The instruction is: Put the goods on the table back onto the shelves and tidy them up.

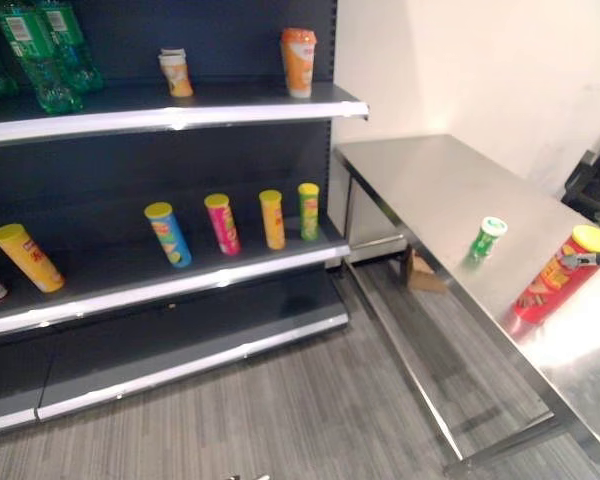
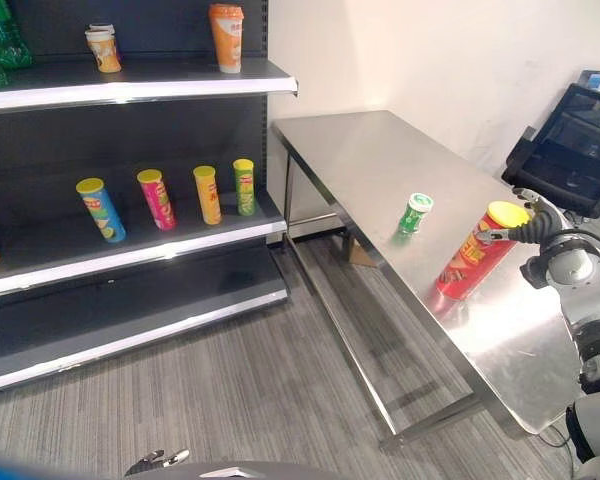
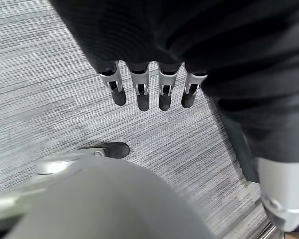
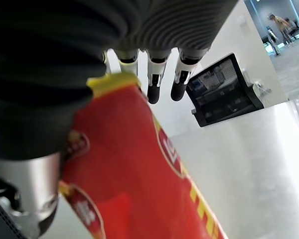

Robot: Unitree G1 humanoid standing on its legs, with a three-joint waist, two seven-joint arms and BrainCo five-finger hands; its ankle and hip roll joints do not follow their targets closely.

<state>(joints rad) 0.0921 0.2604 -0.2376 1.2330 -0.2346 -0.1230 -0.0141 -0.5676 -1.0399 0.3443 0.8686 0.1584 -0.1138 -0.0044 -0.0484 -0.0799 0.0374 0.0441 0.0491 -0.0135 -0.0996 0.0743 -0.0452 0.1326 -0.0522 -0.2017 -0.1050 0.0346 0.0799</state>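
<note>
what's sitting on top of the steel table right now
On the steel table stand a small green can with a white lid and a tall red tube with a yellow lid, with the right hand at its top. The contact is hidden.

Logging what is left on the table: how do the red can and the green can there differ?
The red can is much larger than the green can. The red can has a yellow lid; the green can's is white and green. The right hand is at the red can's top; nothing touches the green can. Both stand on the steel table.
</note>
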